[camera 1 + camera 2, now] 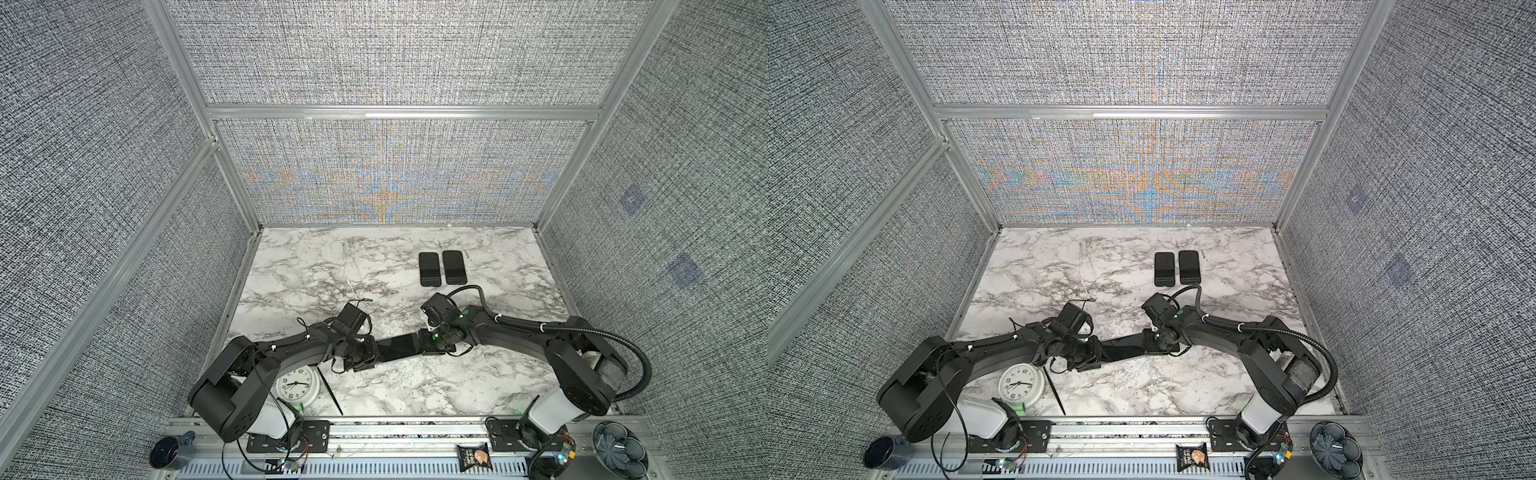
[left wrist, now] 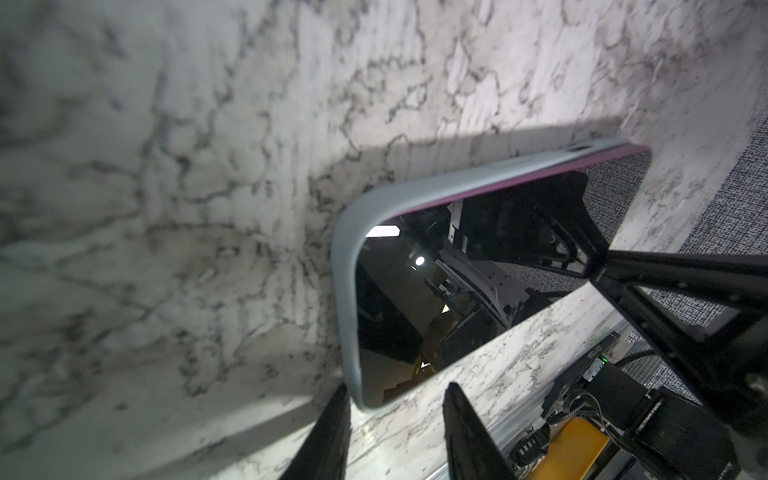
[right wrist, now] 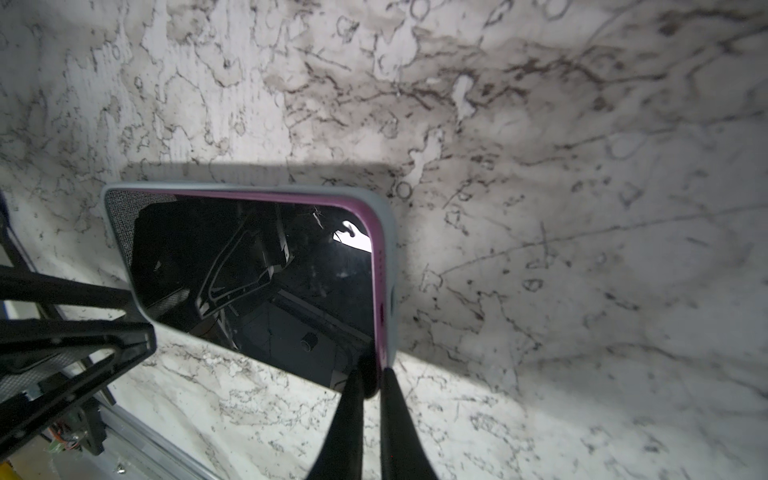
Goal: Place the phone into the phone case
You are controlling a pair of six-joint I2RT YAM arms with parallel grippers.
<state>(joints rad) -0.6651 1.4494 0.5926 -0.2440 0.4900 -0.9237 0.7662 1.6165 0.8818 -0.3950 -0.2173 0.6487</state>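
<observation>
**Counter** (image 1: 316,266), passage.
- Blocked: left arm (image 1: 291,353), phone (image 1: 399,349) and right arm (image 1: 511,336) in one bar, 9 to 3 o'clock.
- Blocked: two black slabs (image 1: 430,269) (image 1: 454,267), 1 o'clock.
- Blocked: clock (image 1: 297,384) and stick (image 1: 331,392), 7 o'clock.
- Walls (image 1: 395,178): 9, 12, 3 o'clock.
- Free: 10 to 12 o'clock; near strip, 5 to 6 o'clock; slim lane between slabs and bar.

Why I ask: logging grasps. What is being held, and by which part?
The right gripper is shut on the cased phone, pinching one end corner. The left gripper straddles a corner at the other end; whether it clamps cannot be told.
</observation>
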